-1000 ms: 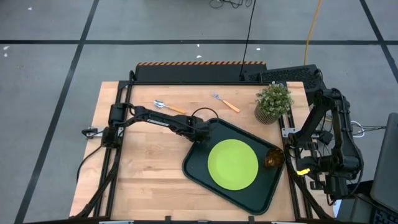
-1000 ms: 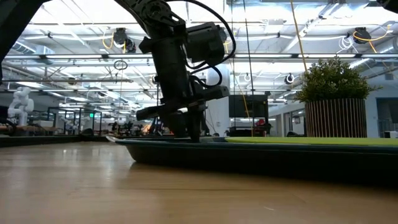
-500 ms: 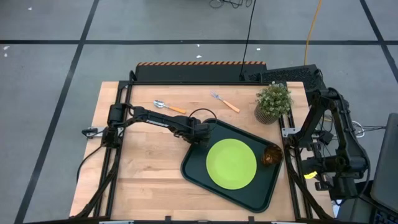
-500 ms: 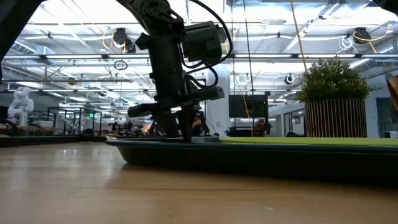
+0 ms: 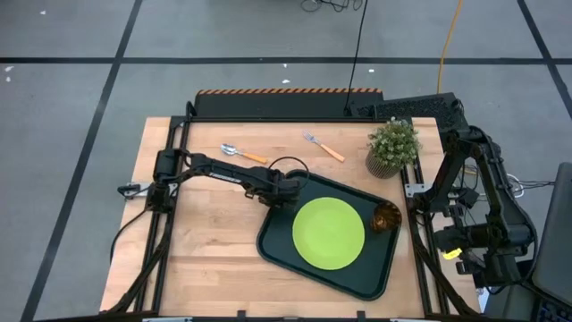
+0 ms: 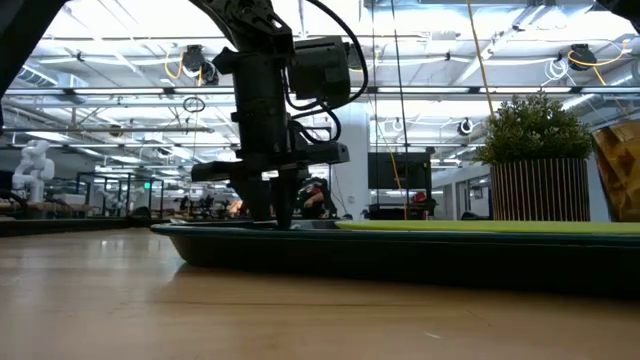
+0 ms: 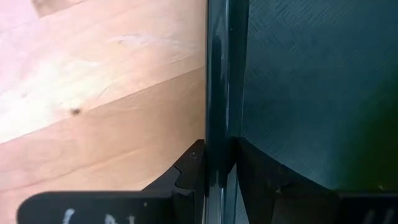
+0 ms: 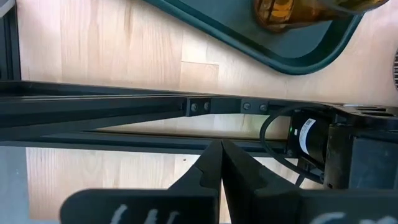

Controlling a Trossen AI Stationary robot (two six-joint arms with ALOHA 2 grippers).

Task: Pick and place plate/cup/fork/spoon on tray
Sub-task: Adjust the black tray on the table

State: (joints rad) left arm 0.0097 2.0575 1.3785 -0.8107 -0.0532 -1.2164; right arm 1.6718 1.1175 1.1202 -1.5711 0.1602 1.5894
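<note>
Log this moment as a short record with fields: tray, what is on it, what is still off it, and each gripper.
tray: large dark green-black rectangular tray, flat on the wooden table
on tray: round lime-green plate; translucent amber cup near its right end
off tray: orange-handled spoon and orange-handled fork, on the table's far side
left gripper: pinching the tray's rim at its left far corner
right gripper: shut, empty, parked off the table's right edge
other: potted plant
</note>
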